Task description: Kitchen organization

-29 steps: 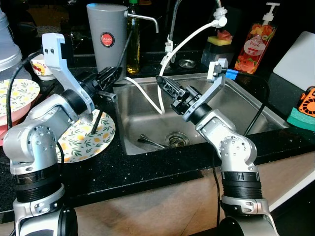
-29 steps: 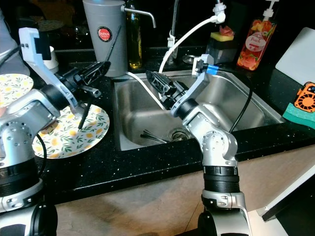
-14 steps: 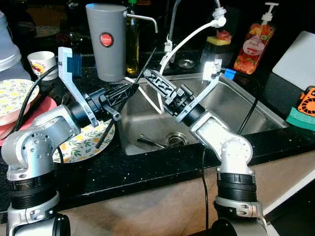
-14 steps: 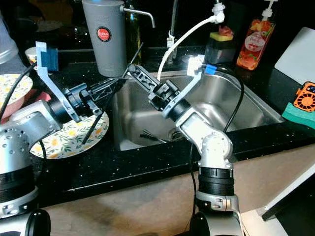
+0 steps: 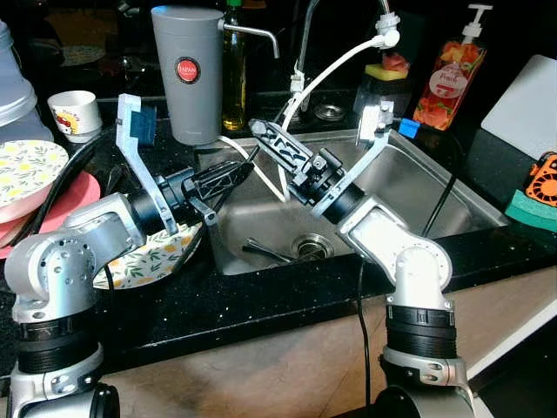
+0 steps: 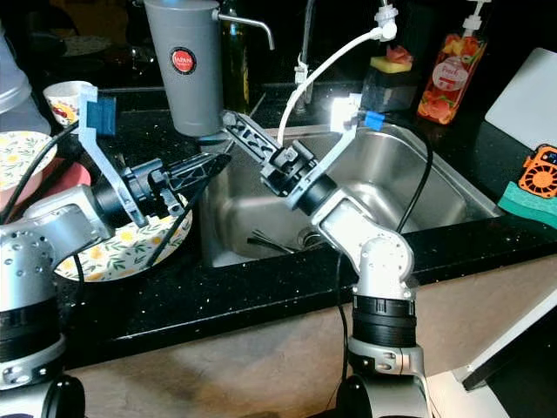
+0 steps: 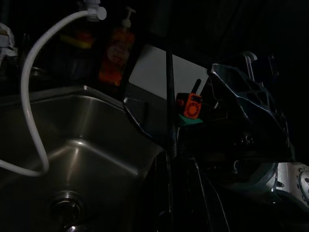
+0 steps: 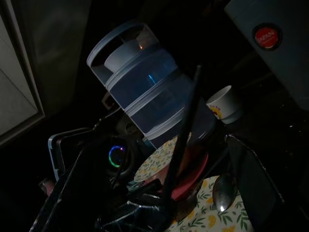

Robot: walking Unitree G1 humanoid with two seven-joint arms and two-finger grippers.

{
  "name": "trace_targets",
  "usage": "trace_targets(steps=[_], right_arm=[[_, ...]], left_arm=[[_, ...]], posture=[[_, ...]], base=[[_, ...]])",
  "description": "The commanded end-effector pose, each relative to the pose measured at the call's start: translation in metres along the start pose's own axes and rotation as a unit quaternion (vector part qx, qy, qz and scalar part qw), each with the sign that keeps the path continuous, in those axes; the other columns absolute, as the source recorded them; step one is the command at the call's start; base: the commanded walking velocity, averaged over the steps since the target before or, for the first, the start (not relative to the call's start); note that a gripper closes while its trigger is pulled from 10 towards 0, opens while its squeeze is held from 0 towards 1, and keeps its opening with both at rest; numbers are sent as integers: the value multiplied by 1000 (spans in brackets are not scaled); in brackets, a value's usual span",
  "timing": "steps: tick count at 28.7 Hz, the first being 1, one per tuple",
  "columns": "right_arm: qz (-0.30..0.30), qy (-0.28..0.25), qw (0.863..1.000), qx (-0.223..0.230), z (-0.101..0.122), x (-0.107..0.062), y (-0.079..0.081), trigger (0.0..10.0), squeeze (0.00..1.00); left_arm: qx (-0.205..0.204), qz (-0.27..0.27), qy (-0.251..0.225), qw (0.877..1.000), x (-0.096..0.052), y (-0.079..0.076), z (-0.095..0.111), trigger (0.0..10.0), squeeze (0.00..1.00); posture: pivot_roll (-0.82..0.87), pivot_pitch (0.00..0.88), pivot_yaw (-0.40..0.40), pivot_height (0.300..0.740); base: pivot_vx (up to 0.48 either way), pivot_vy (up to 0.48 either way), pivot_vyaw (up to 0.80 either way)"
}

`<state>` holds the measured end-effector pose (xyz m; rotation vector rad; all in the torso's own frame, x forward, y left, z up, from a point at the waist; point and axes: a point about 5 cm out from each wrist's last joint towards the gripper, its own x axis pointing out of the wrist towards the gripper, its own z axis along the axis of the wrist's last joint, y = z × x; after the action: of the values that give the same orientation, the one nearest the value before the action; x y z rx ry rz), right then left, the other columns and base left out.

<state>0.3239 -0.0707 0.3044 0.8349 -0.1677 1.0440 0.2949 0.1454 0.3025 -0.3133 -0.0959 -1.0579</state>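
One steel sink [image 5: 435,187] sits in the black counter, and everything here lies around it. Of two silver arms, one reaches over its front rim and one over its left rim. The left gripper [image 5: 228,174] is clamped narrow on one thin black chopstick [image 5: 233,178], which slants across that rim. The right gripper [image 5: 271,139], over the basin's left part, points at the left one; how far its fingers are parted I cannot tell. Left of the sink lie two floral plates [image 5: 148,261]. Behind the rim stand one grey canister [image 5: 184,70] and one orange soap bottle [image 5: 448,74]. One white hose [image 5: 326,74] loops down into the basin, where a few utensils [image 5: 261,251] lie beside the drain.
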Motion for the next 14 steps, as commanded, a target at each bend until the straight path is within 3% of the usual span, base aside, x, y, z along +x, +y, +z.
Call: trace_targets(steps=[1,3,4,14], right_arm=[[7,0,1000,-5,3,0,5,3098,0],[6,0,1000,-4,3,0,5,3098,0],[5,-1,1000,-3,3,0,5,0,0],[1,-8,1000,-3,6,1,3,0,0]], left_arm=[[6,-10,13,1000,-2,-4,-1,0,0],[5,-10,13,1000,-2,-4,-1,0,0],[5,-9,13,1000,-2,-4,0,0,0],[12,10,13,1000,-3,0,2,0,16]], posture=[[6,88,-33,740],[6,88,-33,740],[7,88,-33,740],[7,99,-36,740]], base=[[0,0,0],[0,0,0],[0,0,0],[0,0,0]])
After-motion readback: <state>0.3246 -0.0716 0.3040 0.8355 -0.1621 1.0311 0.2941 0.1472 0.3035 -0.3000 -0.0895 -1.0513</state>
